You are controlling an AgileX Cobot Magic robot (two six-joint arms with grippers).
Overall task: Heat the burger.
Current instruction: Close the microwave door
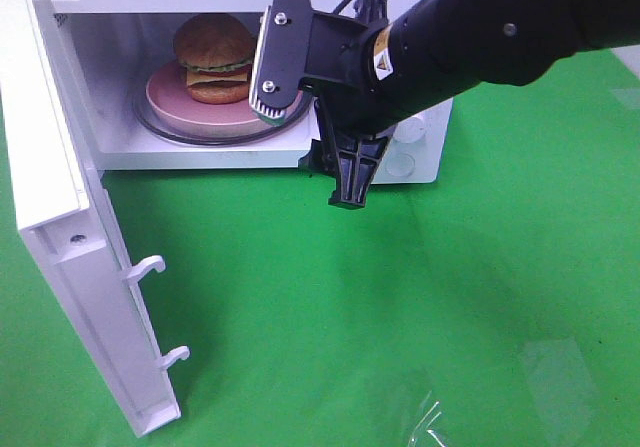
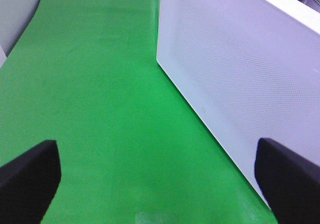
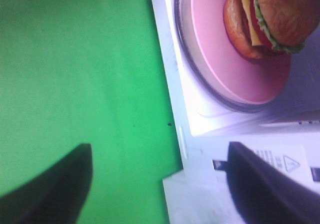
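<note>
The burger (image 1: 214, 57) sits on a pink plate (image 1: 200, 112) on the glass turntable inside the open white microwave (image 1: 420, 132). My right gripper (image 1: 335, 179) hangs just outside the oven's mouth, near its right front corner, fingers pointing down and open with nothing between them. The right wrist view shows the burger (image 3: 270, 16), the plate (image 3: 235, 78) and the open right gripper (image 3: 160, 194) over the oven's front edge. In the left wrist view my left gripper (image 2: 157, 184) stands open and empty over the green cloth beside a white dotted panel (image 2: 240, 68); the high view does not show it.
The microwave door (image 1: 70, 217) stands swung out to the left, its two latch hooks (image 1: 150, 267) pointing into the green cloth (image 1: 350, 317). The control panel with knobs (image 1: 410, 157) is partly behind my right arm. A shiny clear patch (image 1: 430, 427) lies at the front edge.
</note>
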